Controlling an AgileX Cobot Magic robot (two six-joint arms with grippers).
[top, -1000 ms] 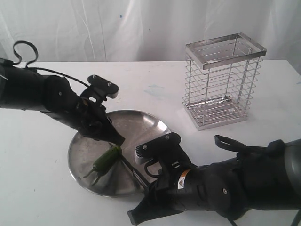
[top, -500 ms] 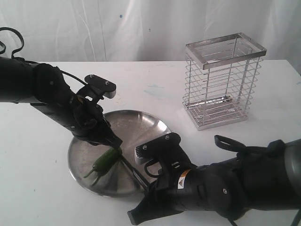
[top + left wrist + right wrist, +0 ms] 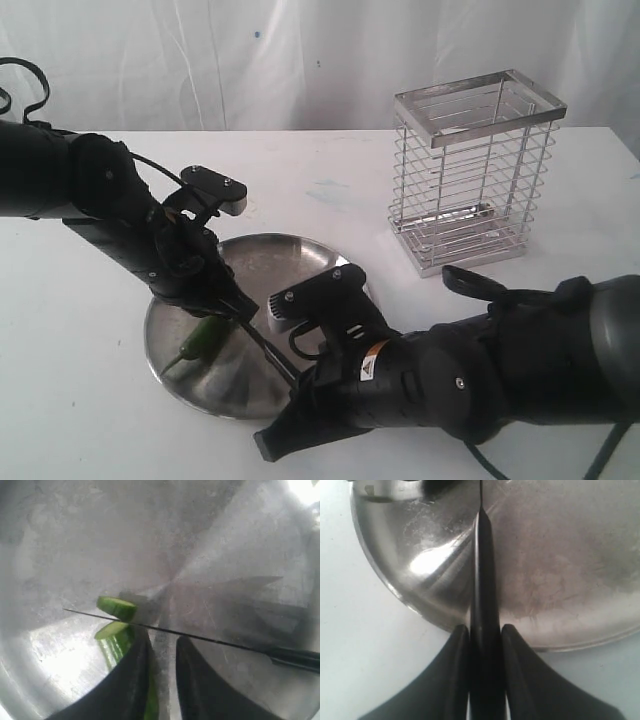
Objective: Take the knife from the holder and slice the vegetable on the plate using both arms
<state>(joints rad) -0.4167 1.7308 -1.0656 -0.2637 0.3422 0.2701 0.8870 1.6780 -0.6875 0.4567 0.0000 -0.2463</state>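
The green vegetable (image 3: 200, 339) lies on the left part of the steel plate (image 3: 300, 258). In the left wrist view its cut pale-green end (image 3: 115, 630) shows, with a severed slice (image 3: 116, 607) across the blade from it. My left gripper (image 3: 232, 305) (image 3: 162, 641) hovers just above the plate, open, its jaws apart over bare metal with the vegetable running along and under one finger (image 3: 131, 675). My right gripper (image 3: 300, 385) (image 3: 485, 627) is shut on the black handle of the knife (image 3: 482, 565), whose thin blade (image 3: 200, 637) crosses the plate between slice and vegetable.
The empty silver wire holder (image 3: 475, 170) stands at the back right on the white table (image 3: 90, 420). The bulky right arm (image 3: 480, 380) fills the front right, near the plate's front rim. A white curtain hangs behind.
My left gripper's jaws have widened and let go of the vegetable, which now lies further left on the plate. The right arm and knife have shifted left.
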